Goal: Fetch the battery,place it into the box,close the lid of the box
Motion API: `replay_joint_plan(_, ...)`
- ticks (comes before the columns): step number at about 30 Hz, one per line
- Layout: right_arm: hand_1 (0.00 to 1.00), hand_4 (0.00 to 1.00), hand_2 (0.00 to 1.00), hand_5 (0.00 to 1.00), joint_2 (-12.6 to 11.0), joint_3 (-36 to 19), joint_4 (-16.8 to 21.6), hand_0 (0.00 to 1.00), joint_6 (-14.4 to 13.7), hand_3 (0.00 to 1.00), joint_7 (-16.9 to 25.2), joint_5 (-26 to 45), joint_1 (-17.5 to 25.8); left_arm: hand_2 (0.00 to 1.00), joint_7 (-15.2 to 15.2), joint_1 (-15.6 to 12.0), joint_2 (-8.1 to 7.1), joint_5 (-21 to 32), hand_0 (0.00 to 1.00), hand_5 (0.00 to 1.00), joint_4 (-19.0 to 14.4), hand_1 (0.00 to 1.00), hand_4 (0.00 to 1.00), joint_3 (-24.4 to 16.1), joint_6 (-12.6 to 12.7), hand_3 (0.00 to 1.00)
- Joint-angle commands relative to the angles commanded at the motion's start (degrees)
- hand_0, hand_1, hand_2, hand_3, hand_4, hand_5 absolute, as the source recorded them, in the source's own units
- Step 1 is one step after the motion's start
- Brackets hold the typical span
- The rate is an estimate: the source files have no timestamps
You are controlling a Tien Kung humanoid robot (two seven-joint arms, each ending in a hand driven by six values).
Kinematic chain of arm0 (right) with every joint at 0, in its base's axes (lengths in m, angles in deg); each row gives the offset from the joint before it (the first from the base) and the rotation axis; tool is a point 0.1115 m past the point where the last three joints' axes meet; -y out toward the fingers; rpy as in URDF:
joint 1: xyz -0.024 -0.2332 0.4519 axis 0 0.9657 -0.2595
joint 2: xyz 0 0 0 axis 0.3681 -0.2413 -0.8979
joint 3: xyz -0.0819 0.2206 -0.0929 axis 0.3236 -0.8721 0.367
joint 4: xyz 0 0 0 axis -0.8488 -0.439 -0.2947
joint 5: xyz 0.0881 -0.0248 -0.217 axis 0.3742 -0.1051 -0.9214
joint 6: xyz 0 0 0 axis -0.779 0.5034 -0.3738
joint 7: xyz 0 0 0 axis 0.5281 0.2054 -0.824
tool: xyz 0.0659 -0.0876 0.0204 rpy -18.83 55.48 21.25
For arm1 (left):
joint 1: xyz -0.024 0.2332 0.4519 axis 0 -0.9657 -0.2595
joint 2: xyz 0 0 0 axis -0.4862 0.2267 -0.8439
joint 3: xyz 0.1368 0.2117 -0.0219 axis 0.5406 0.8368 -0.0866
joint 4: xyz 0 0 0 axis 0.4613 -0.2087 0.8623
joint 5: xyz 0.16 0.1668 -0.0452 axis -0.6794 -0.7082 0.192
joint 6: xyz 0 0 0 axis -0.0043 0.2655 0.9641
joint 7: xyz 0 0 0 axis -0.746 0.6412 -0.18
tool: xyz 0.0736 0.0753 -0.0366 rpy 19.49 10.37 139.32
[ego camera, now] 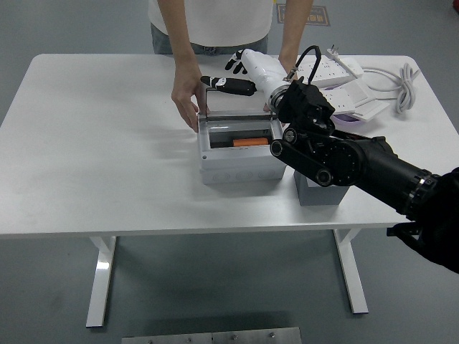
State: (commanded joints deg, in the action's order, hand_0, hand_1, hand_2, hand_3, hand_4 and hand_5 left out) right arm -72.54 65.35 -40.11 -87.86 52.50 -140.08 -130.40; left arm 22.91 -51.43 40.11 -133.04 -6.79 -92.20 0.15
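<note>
The grey-white box stands mid-table with its clear lid tilted up at the back. An orange battery lies inside it. My right hand, white-shelled with black fingers, reaches in from the right and hovers at the lid's top edge, fingers stretched out flat and holding nothing. A person at the far side steadies the box: one hand grips its back left corner, and the other arm comes down behind my wrist. My left arm does not show.
A grey block sits just right of the box, under my forearm. White power strips and a coiled white cable lie at the back right.
</note>
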Motion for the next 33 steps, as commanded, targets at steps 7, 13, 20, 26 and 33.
replay_joint_plan(7,0.677,0.998,0.673,0.897,-0.04,1.26,0.08,0.799,1.02,0.689,-0.13,0.24,0.61,0.523,-0.04,0.0,0.12,-0.18,0.492,0.002,0.01,0.662,0.266,-0.05,-0.08,0.505)
replay_joint_plan(13,0.676,0.998,0.672,0.897,-0.29,1.57,0.38,0.799,1.31,0.688,-0.6,-0.36,0.56,0.522,-0.08,-0.11,0.15,-0.18,0.492,0.002,0.0,0.662,0.265,-0.01,0.04,0.505)
replay_joint_plan(20,0.677,0.998,0.672,0.901,-0.92,2.17,1.49,0.797,1.9,0.688,-2.32,-1.93,0.08,0.522,-0.23,-0.27,0.14,0.32,0.492,0.002,0.04,0.661,0.263,0.32,0.38,0.505)
replay_joint_plan(26,0.622,0.998,0.657,0.906,-1.55,2.61,2.0,0.746,2.99,0.688,-3.6,-2.44,0.42,0.523,-0.31,-0.33,0.11,0.82,0.493,0.002,0.07,0.662,0.265,0.54,0.64,0.506)
replay_joint_plan(33,0.536,0.998,0.625,0.907,-1.98,3.03,1.85,0.62,3.42,0.68,-3.92,-2.25,0.81,0.522,-0.36,-0.31,0.1,0.98,0.493,0.002,0.07,0.663,0.261,0.59,0.8,0.507)
